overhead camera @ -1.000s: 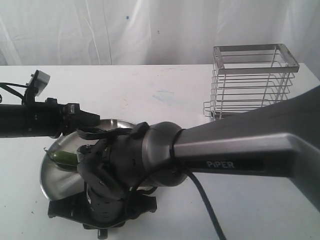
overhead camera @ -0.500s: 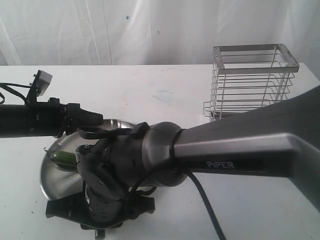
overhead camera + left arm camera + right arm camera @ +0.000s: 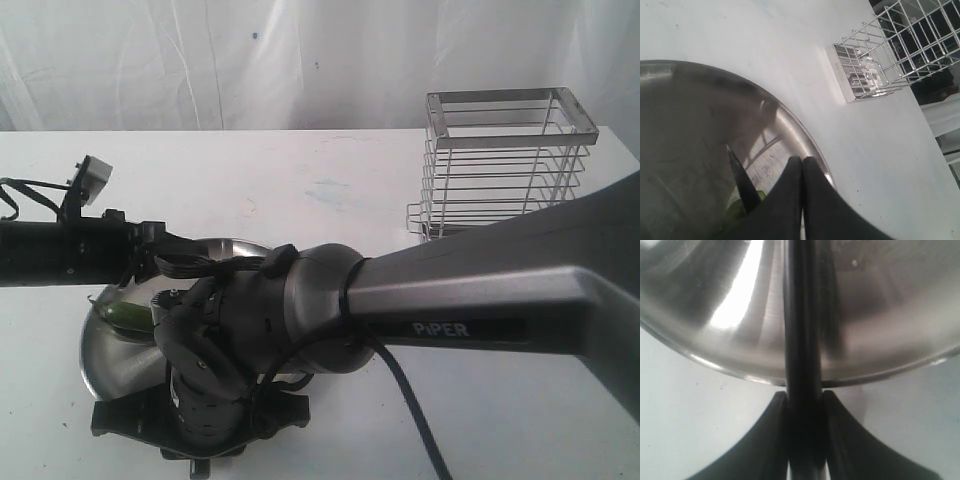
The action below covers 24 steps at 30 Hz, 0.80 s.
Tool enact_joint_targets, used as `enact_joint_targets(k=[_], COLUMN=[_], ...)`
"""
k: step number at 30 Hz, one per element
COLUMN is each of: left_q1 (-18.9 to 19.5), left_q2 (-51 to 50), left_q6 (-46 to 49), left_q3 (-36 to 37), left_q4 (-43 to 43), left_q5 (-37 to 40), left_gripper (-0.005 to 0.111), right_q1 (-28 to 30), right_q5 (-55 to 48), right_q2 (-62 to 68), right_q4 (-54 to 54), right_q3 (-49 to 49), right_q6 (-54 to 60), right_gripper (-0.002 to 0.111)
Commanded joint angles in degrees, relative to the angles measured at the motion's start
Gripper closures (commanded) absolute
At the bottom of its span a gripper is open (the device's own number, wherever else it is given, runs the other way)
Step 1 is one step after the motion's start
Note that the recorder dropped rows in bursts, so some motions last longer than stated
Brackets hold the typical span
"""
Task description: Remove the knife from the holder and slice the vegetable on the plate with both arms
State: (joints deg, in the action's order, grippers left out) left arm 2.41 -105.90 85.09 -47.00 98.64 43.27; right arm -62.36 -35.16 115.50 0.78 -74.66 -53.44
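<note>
The steel plate (image 3: 105, 365) lies at the table's front left, and the dark-green vegetable (image 3: 125, 317) rests on its left part. My right gripper (image 3: 804, 396) is shut on the black knife (image 3: 801, 315) by its handle, and the blade reaches out over the plate (image 3: 730, 305). My left gripper (image 3: 802, 160) is shut with nothing between its fingers, low over the plate (image 3: 795, 130). The knife tip (image 3: 742, 185) and a bit of the vegetable (image 3: 734, 210) show just beside it. The wire holder (image 3: 510, 140) stands at the back right with nothing in it.
My grey right arm (image 3: 450, 290) crosses the foreground and hides most of the plate's right side. The left arm (image 3: 60, 255) comes in level from the left edge. A white curtain hangs behind the table. The holder (image 3: 875, 55) stands well away from the plate.
My left arm has sunk a little and shifted right, toward the plate. The right arm, the knife and the vegetable have stayed where they were.
</note>
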Motion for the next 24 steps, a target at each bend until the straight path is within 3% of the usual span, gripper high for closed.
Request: enact_joint_targets(k=[1, 24], left_q1=[-0.43, -2.03], left_q2=[-1.46, -6.56], left_q6=[0.64, 1.05], left_q3=[-0.08, -1.26], left_q4=[1.3, 1.3], left_q5=[1.56, 2.42], left_gripper=[0.107, 0.107], right_q1=[0.2, 0.2], right_q5=[0.25, 0.43], right_q2=[0.01, 0.01], right_q4=[0.28, 0.72], right_q3=[0.02, 0.02], right_q6=[0.72, 0.82], right_gripper=[0.108, 0.108])
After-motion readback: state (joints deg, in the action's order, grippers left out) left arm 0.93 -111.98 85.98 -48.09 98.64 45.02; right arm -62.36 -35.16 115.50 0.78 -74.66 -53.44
